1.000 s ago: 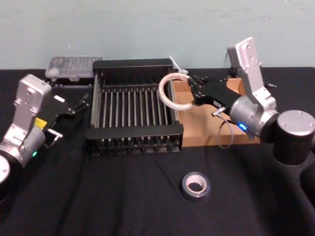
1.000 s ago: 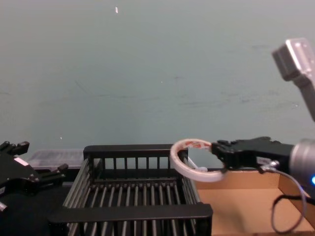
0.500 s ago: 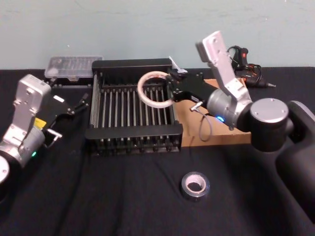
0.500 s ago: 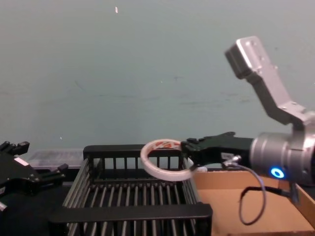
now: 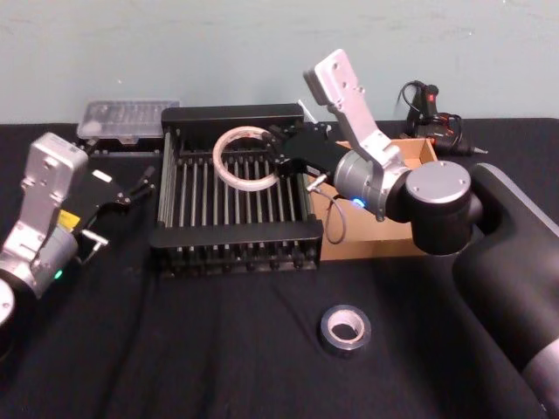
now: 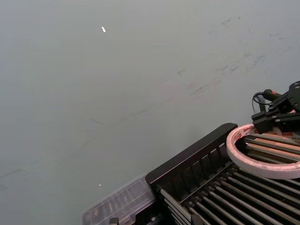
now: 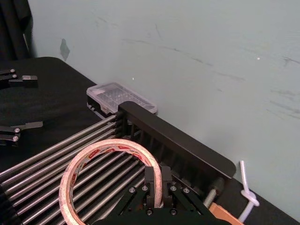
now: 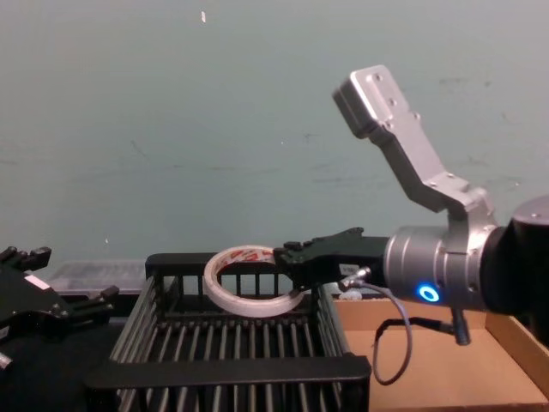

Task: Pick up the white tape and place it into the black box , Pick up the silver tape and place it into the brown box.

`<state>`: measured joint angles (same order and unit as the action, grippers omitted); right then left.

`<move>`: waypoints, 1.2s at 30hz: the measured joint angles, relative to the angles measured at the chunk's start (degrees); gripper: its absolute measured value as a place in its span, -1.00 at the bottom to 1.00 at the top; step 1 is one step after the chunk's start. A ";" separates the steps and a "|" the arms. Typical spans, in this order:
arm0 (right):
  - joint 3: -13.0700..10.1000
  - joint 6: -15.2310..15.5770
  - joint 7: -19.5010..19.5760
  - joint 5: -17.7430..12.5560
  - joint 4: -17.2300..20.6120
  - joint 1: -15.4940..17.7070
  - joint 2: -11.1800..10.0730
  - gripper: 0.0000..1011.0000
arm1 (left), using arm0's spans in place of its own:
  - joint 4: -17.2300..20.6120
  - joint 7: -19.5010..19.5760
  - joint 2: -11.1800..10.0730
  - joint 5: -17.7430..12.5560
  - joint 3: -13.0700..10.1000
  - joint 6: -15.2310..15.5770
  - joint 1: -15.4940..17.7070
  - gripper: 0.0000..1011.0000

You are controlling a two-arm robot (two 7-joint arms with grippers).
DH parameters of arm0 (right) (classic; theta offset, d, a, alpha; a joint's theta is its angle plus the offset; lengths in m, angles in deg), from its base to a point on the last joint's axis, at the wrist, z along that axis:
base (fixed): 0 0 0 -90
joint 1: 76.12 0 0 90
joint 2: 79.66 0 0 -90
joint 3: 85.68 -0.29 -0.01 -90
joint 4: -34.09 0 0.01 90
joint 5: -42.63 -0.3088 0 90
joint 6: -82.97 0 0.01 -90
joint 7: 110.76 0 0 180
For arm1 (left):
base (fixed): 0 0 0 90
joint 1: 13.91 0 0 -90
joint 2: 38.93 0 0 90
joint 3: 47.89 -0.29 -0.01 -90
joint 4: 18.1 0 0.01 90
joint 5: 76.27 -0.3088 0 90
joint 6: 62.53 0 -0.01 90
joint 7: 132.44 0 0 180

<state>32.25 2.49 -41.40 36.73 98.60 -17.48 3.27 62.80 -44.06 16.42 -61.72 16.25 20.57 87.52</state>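
The right hand [image 5: 278,155] pinches the white tape [image 5: 245,158] by its rim, the ring hanging just ahead of the fingertips, above the barred floor of the black box [image 5: 236,234]. The roll looks light and stiff, so a thin rim grip should hold. Beneath the hand there is open room; the box's rims lie to either side. The silver tape [image 5: 346,328] lies well in front of it on the table [image 5: 175,349]. The left hand [image 5: 122,194], spread, is parked beyond the box's left side

Right pincer [image 5: 278,154] extended forward, fingers clamped; left pincer [image 5: 144,182] parked low, fingers apart.
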 joint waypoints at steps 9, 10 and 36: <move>0.33 -0.30 -0.04 0.58 -0.66 -0.42 0.41 -0.81 | 0.00 0.00 0.00 0.00 0.00 0.00 0.00 0.98; 0.31 -0.29 -0.04 0.58 -0.64 -0.40 0.40 -0.81 | 0.00 0.00 0.00 0.00 0.00 0.00 0.00 0.98; 0.08 -0.15 0.01 0.21 -0.29 -0.16 0.22 -0.31 | 0.00 0.00 0.00 0.00 0.00 0.00 0.00 0.98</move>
<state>32.33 2.34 -41.40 36.95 98.31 -17.64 3.49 62.80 -44.06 16.42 -61.72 16.25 20.57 87.53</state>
